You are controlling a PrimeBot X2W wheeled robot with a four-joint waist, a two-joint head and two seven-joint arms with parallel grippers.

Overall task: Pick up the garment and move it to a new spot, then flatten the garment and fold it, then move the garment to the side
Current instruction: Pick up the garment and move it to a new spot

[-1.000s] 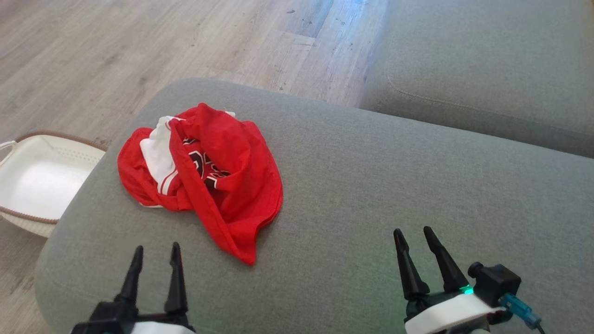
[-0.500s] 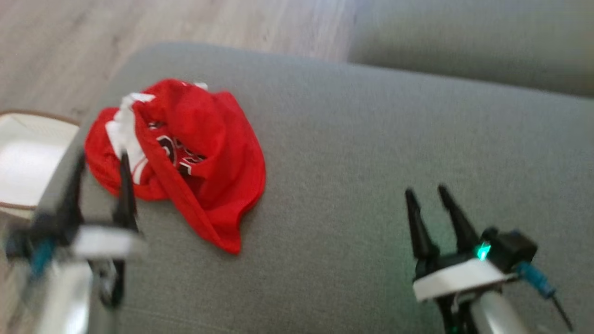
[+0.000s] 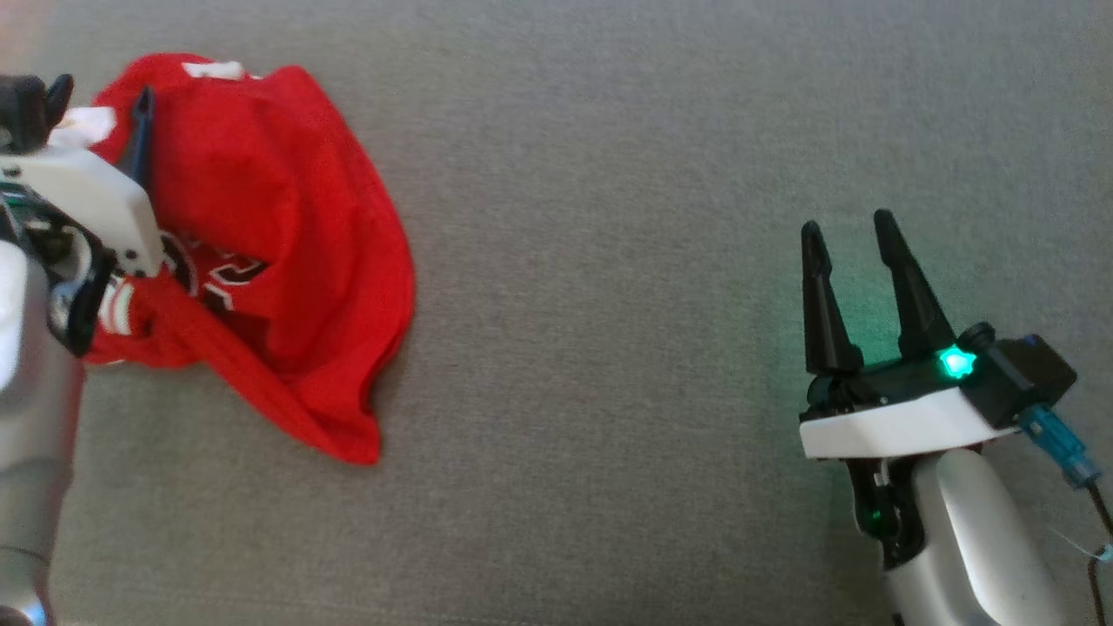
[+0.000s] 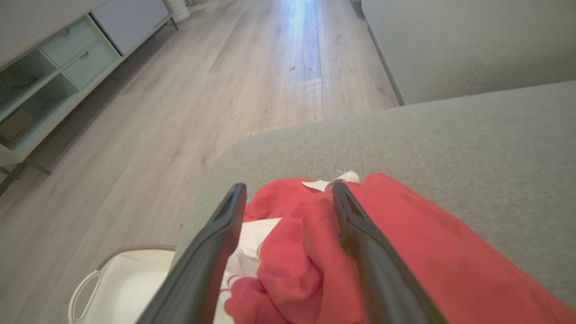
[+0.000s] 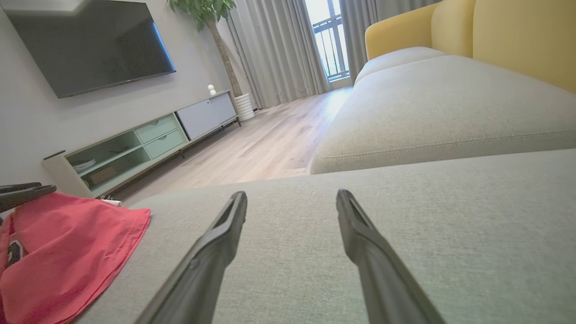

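change: left hand (image 4: pixel 288 191) has come up from the near edge over the red garment (image 3: pixel 287 226), fingers wide, gripping nothing | garment: crumpled at the sofa cushion's (image 3: pixel 609 261) left edge | right hand (image 3: pixel 848 228): wide open, empty, well apart | judged: step 1 pickup imminent

I'm looking at a grey cushion (image 3: pixel 661 487) and there's a red garment (image 3: pixel 296 200) lying bunched up on it, close to its rounded left corner. Down on the wood floor (image 4: pixel 189 103), a white basket (image 4: pixel 121 288) sits right beside that corner.
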